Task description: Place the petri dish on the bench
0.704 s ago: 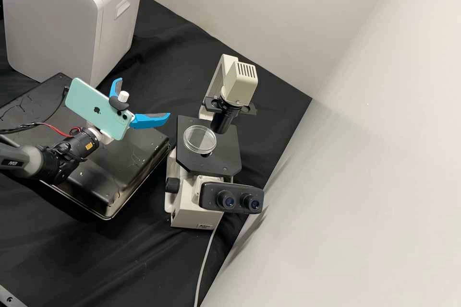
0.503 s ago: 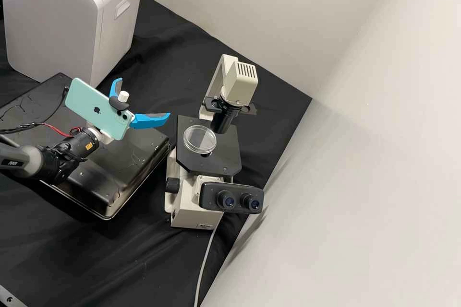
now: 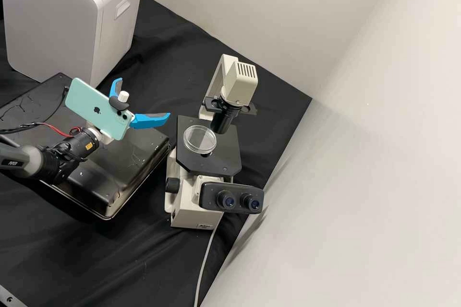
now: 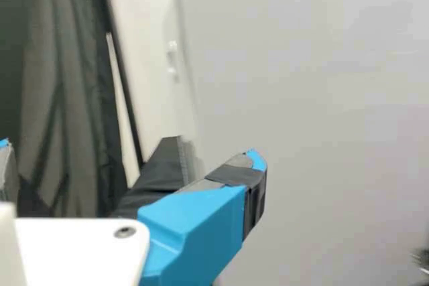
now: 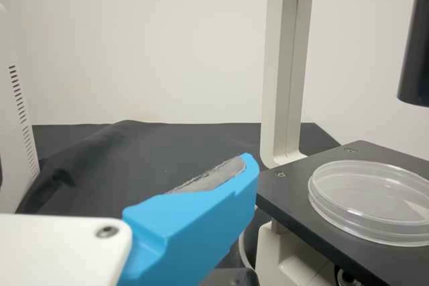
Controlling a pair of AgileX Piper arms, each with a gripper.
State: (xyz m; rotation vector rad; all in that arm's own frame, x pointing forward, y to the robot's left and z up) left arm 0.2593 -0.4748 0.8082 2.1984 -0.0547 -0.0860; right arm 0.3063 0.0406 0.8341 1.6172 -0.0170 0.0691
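Note:
A clear, empty petri dish (image 3: 200, 138) lies on the black stage (image 3: 225, 153) of a beige microscope (image 3: 192, 201), beneath its condenser. My right gripper (image 3: 143, 98) hovers left of the stage, a short way from the dish, open with nothing between its fingers. In the right wrist view one blue finger (image 5: 201, 212) points toward the dish (image 5: 372, 199), which sits level on the stage (image 5: 295, 185). My left gripper (image 4: 127, 152) is open and empty, facing a pale wall and a dark curtain.
A large white box (image 3: 67, 14) stands at the back left. Below the right arm lies a black tray-like case (image 3: 115, 172). A mint phone (image 3: 98, 108) is mounted on that arm. The microscope's cable (image 3: 204, 259) runs toward the front. A pale wall (image 3: 360, 177) borders the bench's right side.

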